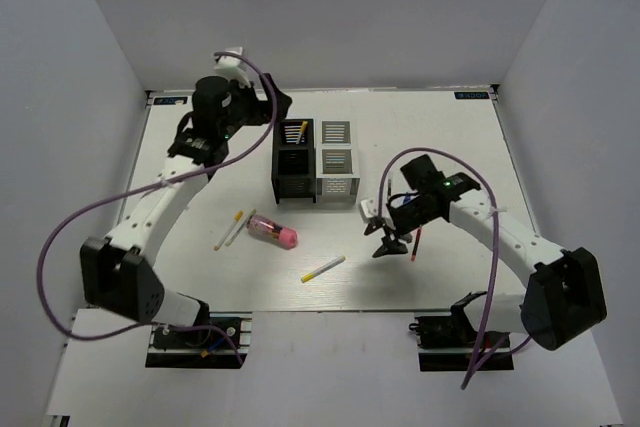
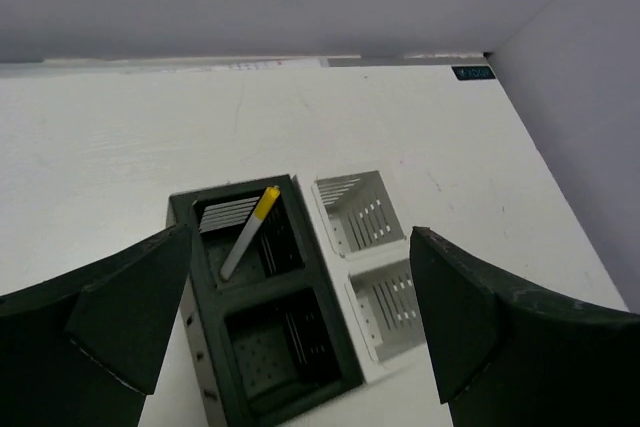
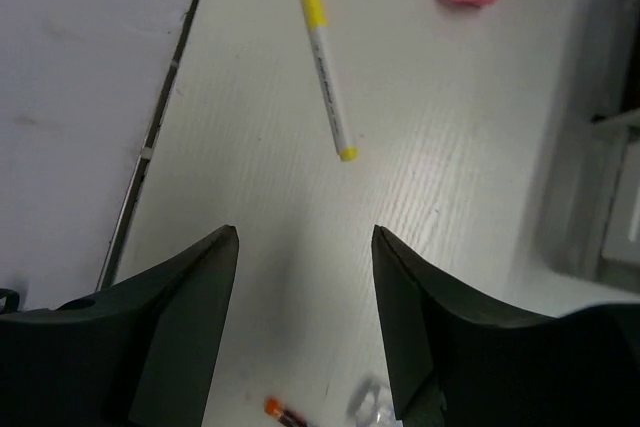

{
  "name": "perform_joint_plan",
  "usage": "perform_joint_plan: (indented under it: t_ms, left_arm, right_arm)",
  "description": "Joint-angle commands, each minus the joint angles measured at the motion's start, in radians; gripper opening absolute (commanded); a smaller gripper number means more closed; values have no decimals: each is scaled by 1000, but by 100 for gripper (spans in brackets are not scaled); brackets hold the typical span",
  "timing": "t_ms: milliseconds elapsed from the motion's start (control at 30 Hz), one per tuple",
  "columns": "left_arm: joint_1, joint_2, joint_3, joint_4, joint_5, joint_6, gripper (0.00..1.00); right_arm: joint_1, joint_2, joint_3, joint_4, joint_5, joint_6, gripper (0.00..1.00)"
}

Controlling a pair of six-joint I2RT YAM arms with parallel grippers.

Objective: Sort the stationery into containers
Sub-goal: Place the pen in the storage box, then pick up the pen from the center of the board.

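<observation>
left gripper (image 2: pixel 300 297) jaws spread wide, empty, hanging over black organizer (image 2: pixel 265 287). yellow-capped pen (image 2: pixel 250 232) leans in cell below, sorted I guess. right gripper (image 3: pixel 305 287) open, empty; yellow pen (image 3: pixel 328 72) just ahead, prob next grab

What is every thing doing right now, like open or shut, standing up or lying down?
left gripper: jaws open, empty.
right gripper: jaws open, empty.
black organizer: upright, one pen in its far cell.
yellow-capped pen: leaning inside that cell.
white organizer: upright, cells look empty.
pink cylinder: lying on its side on the table.
yellow-tipped pen: lying loose on the table.
red pen: lying by the right gripper.
</observation>
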Motion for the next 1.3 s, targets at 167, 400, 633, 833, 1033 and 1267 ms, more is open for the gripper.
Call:
perform_joint_plan:
  t_ms: [167,400,633,833,1033,1267]
  left_arm:
    - [15,-396,-252,-440,-228,-159,100]
    - [15,-654,-378,-694,-342,-291,98]
    - [15,-829,-438,-886,-431,-421,95]
    - [15,-869,-429,-932,-440,-432,94]
    - [15,-869,-411,-952,-449,-432,94]
    - [15,-869,-392,-981,-449,-432,93]
  right_arm:
    - [315,175,55,240,197,135,62]
    - [455,303,132,331,335,251,63]
    - [570,381,124,397,473,352,60]
    - [624,461,156,443,605,467,57]
    - [653,485,169,449,666,481,56]
    - [676,496,158,391,662,402,49]
